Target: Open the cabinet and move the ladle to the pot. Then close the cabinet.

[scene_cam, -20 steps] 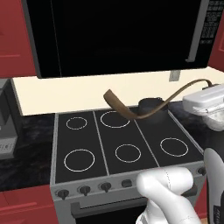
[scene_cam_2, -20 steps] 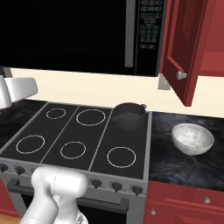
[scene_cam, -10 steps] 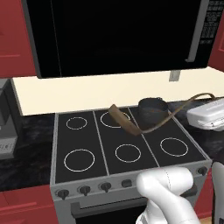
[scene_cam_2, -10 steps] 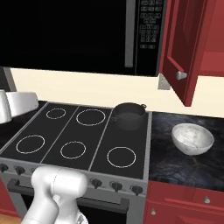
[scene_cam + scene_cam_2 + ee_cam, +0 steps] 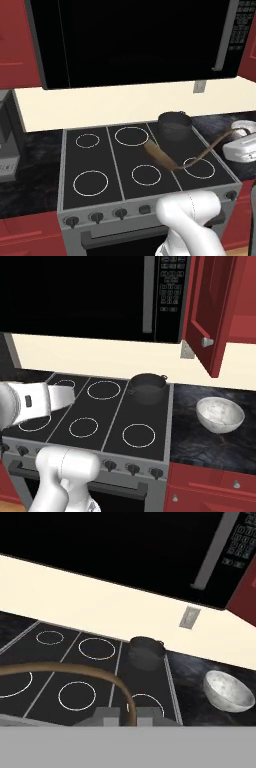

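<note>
Ladle [image 5: 176, 159], thin curved brown wood, was clamped in the closed claw [image 5: 125, 714], hanging mid-frame over the stove [image 5: 95, 150], bowl end near the pot [image 5: 174, 126]. Carry step. Next, I reckon: bring bowl over the round grey metal pot, release. Cabinet [image 5: 207, 311] door was open, upper right.

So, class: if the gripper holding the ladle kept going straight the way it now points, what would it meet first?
Probably the pot, straight ahead of the gripper over the stove; depth is uncertain.
</note>
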